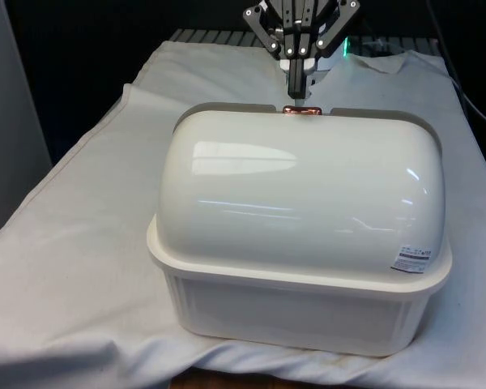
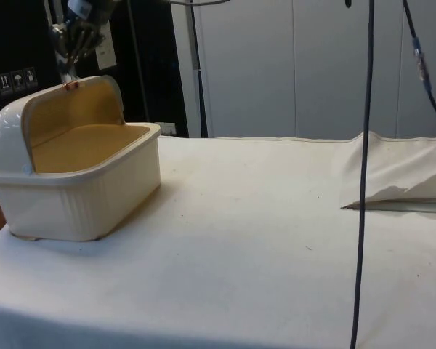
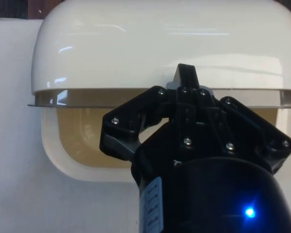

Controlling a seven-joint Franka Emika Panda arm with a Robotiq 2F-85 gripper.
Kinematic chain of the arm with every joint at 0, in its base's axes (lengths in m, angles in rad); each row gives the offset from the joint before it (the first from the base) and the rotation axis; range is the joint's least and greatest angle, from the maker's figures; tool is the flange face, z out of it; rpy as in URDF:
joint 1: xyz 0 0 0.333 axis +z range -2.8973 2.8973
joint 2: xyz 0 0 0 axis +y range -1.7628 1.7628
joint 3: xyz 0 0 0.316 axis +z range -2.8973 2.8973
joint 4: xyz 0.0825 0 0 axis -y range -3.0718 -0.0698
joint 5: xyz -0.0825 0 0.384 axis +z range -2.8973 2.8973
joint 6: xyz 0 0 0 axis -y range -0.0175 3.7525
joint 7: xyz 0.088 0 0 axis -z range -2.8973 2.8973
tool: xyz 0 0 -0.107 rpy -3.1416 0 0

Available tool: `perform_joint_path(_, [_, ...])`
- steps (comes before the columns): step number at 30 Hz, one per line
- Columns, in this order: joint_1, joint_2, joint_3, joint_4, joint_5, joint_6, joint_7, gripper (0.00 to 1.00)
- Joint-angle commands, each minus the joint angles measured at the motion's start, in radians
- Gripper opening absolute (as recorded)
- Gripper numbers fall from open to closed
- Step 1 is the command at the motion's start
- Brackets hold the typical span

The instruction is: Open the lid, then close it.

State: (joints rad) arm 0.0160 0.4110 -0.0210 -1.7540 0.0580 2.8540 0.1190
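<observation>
Lid (image 2: 14, 131) is rolled back, so you have closing left; gripper (image 1: 301, 97) looks clenched on its edge.

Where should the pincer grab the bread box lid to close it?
Grip the small reddish handle on the free edge of the white domed plastic lid, coming from above on the open side. That edge stands uppermost, and the smooth dome gives no other hold.

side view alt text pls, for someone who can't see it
A cream bread box sits on a white-clothed table, its domed lid rolled back and open. The gripper is at the lid's top edge.
</observation>
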Motion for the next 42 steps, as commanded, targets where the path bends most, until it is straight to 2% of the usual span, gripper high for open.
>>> perform_joint_path(1, [0.002, 0.011, -0.004, 0.006, 0.000, 0.009, 0.009, 0.00])
perform_joint_path(5, [0.004, 0.022, -0.006, 0.010, -0.002, 0.009, 0.013, 0.00])
perform_joint_path(6, [0.000, 0.017, 0.000, 0.008, 0.000, 0.000, 0.002, 0.00])
perform_joint_path(7, [0.005, 0.023, -0.006, 0.010, -0.002, 0.010, 0.014, 0.00])
perform_joint_path(11, [0.007, 0.028, -0.008, 0.007, -0.004, 0.010, 0.016, 0.00])
perform_joint_path(15, [0.006, 0.028, -0.008, 0.005, -0.003, 0.006, 0.015, 0.00])
perform_joint_path(16, [0.002, 0.027, 0.000, 0.008, 0.000, 0.000, 0.004, 0.00])
perform_joint_path(17, [0.007, 0.026, -0.008, 0.003, -0.004, 0.005, 0.015, 0.00])
perform_joint_path(24, [0.011, 0.004, -0.008, -0.031, -0.005, 0.003, 0.019, 0.00])
perform_joint_path(25, [0.011, -0.001, -0.008, -0.038, -0.005, 0.003, 0.019, 0.00])
perform_joint_path(26, [0.003, 0.011, 0.001, -0.020, 0.000, -0.001, 0.004, 0.00])
perform_joint_path(27, [0.011, -0.010, -0.007, -0.051, -0.004, 0.002, 0.020, 0.00])
perform_joint_path(28, [0.012, -0.016, -0.006, -0.060, -0.004, 0.001, 0.022, 0.00])
perform_joint_path(33, [0.012, -0.047, -0.001, -0.102, -0.003, -0.005, 0.030, 0.00])
perform_joint_path(34, [0.006, -0.039, 0.005, -0.092, 0.000, -0.004, 0.018, 0.00])
perform_joint_path(35, [0.012, -0.052, 0.000, -0.110, -0.002, -0.006, 0.032, 0.00])
perform_joint_path(42, [0.012, -0.081, 0.010, -0.175, -0.001, 0.000, 0.053, 0.00])
